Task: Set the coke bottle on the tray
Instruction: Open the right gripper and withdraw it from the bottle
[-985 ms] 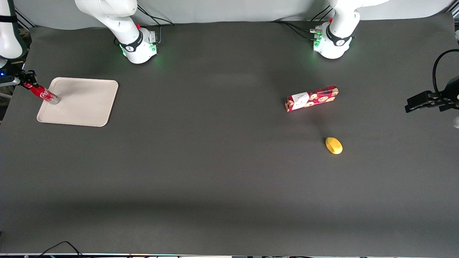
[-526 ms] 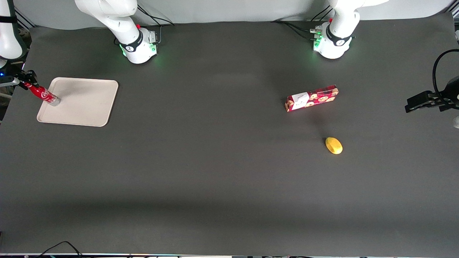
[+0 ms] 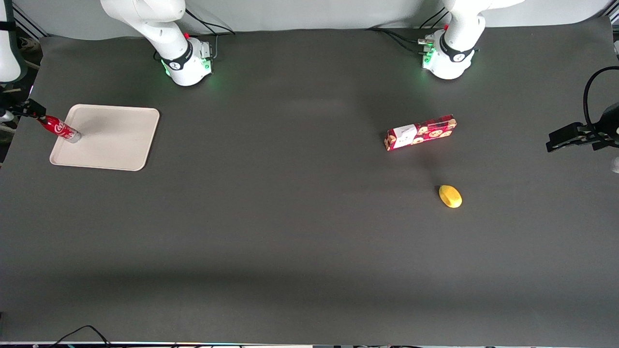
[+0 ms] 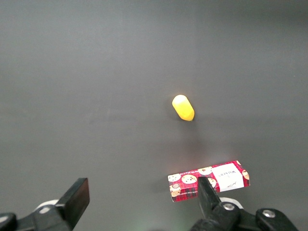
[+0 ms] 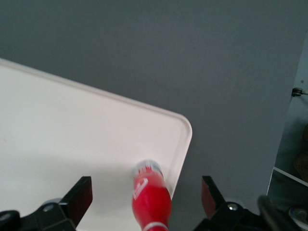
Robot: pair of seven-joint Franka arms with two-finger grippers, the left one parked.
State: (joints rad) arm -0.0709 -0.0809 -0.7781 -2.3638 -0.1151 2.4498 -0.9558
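The coke bottle (image 3: 60,129), slim and red with white script, stands with its silvery base on the beige tray (image 3: 116,140), close to the tray's corner toward the working arm's end of the table. My right gripper (image 3: 30,108) hovers above the bottle's cap. In the right wrist view the bottle (image 5: 151,199) rises from the tray (image 5: 72,144) between the two black fingers (image 5: 79,197). The gripper (image 5: 146,198) is wide open, with clear gaps on both sides of the bottle.
A red cookie box (image 3: 420,132) and a yellow lemon-like fruit (image 3: 450,196) lie toward the parked arm's end of the table; both also show in the left wrist view, box (image 4: 209,181) and fruit (image 4: 183,107). The table's edge runs close beside the tray.
My gripper has drawn a little away from the bottle's top, toward the table's end. The bottle stays standing on the tray.
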